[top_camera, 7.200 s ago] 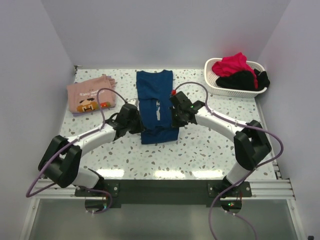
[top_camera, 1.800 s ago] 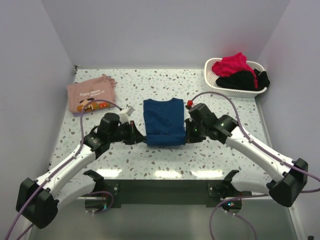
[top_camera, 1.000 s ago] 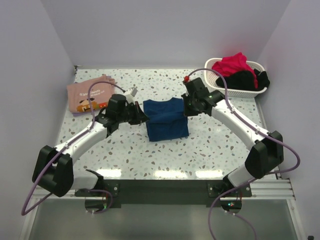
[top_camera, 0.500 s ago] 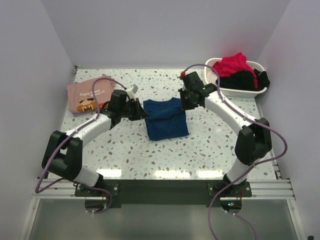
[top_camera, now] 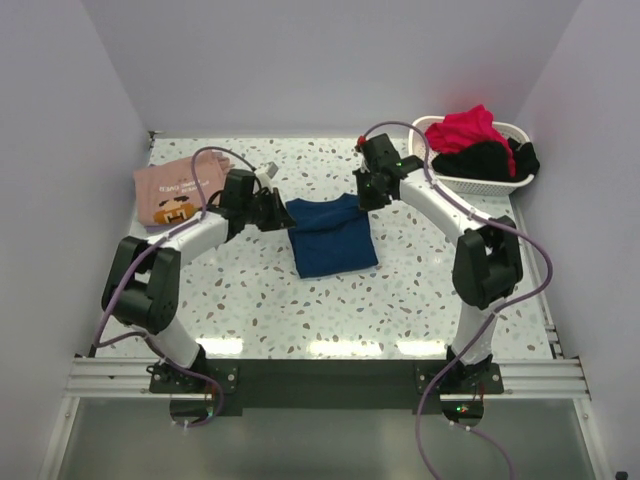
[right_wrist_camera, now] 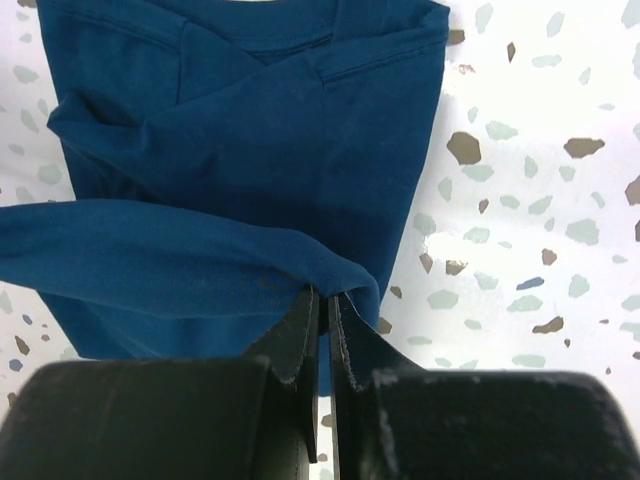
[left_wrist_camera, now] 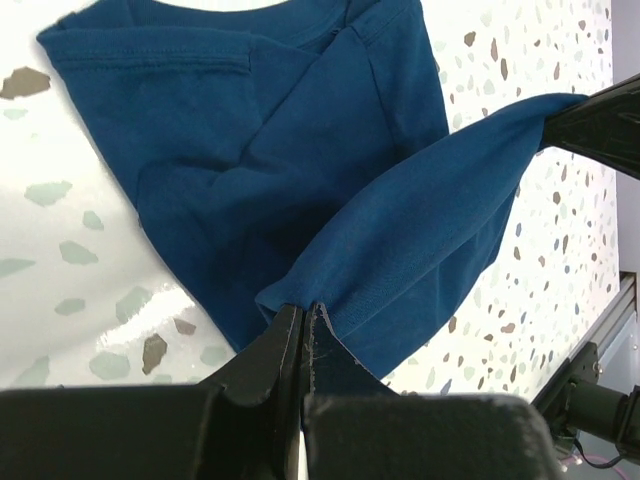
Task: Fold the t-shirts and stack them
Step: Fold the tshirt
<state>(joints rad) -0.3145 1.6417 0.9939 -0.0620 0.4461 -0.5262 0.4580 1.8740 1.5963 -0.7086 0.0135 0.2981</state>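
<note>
Left hand (left_wrist_camera: 303,318) and right hand (right_wrist_camera: 322,300) each pinch a lifted fold of the dark blue t-shirt (top_camera: 335,240); its print is hidden.

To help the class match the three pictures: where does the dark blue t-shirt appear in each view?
Top external: dark blue t-shirt at the middle of the speckled table.
Left wrist: fills the centre; left tool pinches a lifted fold.
Right wrist: fills the upper left; right tool pinches a fold.
Shared landmark: the speckled table around the shirt.
</note>
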